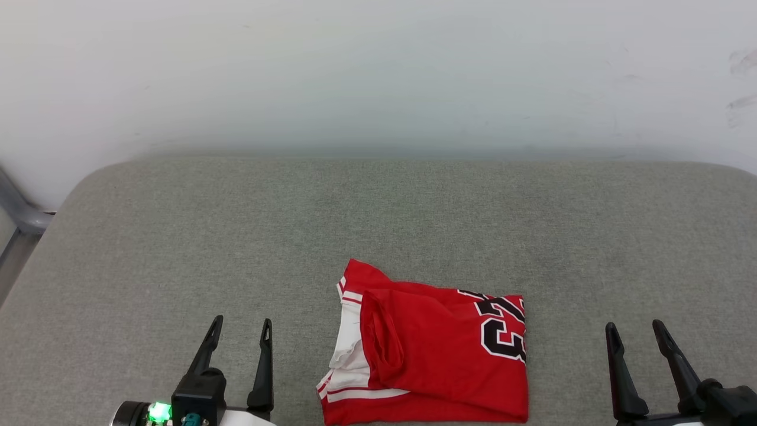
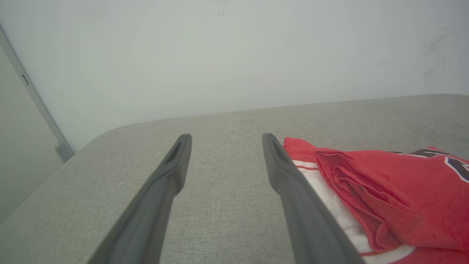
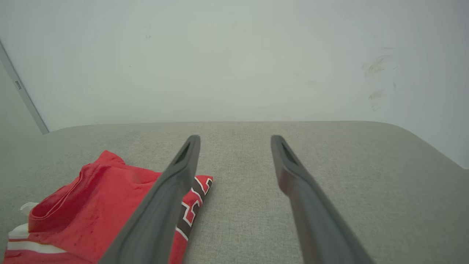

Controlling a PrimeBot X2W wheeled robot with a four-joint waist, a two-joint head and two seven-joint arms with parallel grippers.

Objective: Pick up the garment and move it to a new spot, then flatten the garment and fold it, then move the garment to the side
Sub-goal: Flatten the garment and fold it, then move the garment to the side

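Note:
The garment (image 1: 432, 355), a red jersey with white sleeve parts and a black "23", lies folded into a rough square at the near middle of the grey cushioned surface (image 1: 378, 225). Left of it my left gripper (image 1: 242, 328) stands open with nothing between its fingers. My right gripper (image 1: 636, 331) is open too, to the garment's right and apart from it. In the left wrist view the garment (image 2: 395, 198) lies right of the open left gripper (image 2: 226, 141). In the right wrist view the garment (image 3: 95, 209) sits left of the open right gripper (image 3: 234, 143), partly behind one finger (image 3: 172, 205).
A pale wall (image 1: 378, 71) rises behind the grey surface. A grey metal frame bar (image 1: 20, 216) stands at the far left edge. The surface's rounded far corners show at left and right.

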